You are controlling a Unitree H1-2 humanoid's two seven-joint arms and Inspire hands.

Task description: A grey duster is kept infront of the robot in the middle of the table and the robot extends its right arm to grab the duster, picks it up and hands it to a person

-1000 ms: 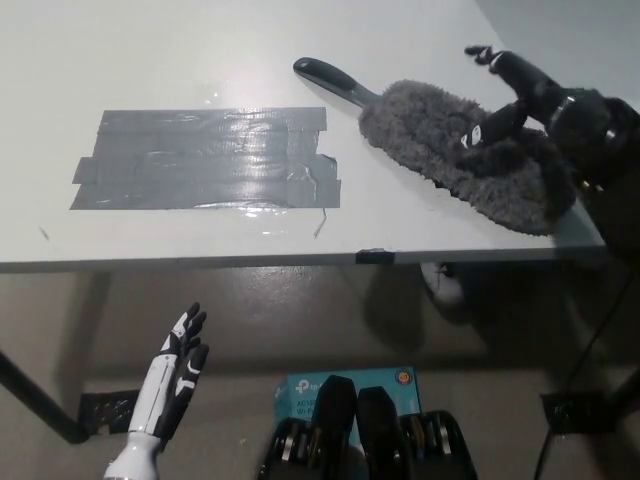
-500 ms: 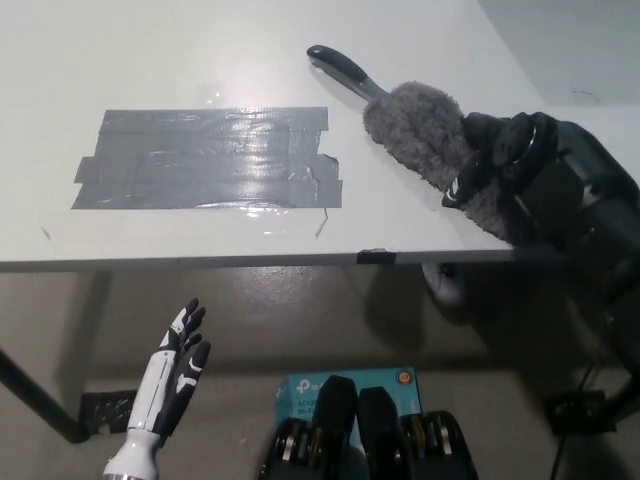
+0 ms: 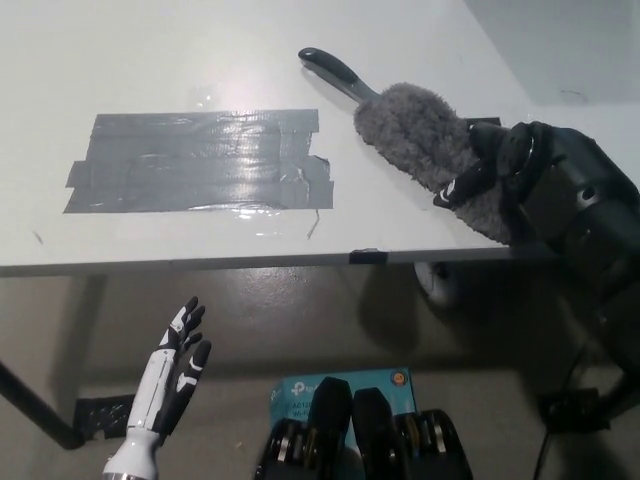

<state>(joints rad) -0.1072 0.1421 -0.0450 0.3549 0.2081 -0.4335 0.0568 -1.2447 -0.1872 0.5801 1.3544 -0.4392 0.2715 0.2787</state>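
My black right hand (image 3: 505, 165) is closed into the fluffy grey duster (image 3: 425, 140); the pile is soft, light, squashy. Its stiff dark handle (image 3: 335, 72) beyond offers firmer hold.

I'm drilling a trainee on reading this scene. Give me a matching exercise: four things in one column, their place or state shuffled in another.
1. duster
2. grey tape patch
3. left hand
4. right hand

a. open, low beside the table
b. stuck flat on the table
c. closed on the fluffy head
d. handle pointing away from the robot

Pairs: 1-d, 2-b, 3-a, 4-c
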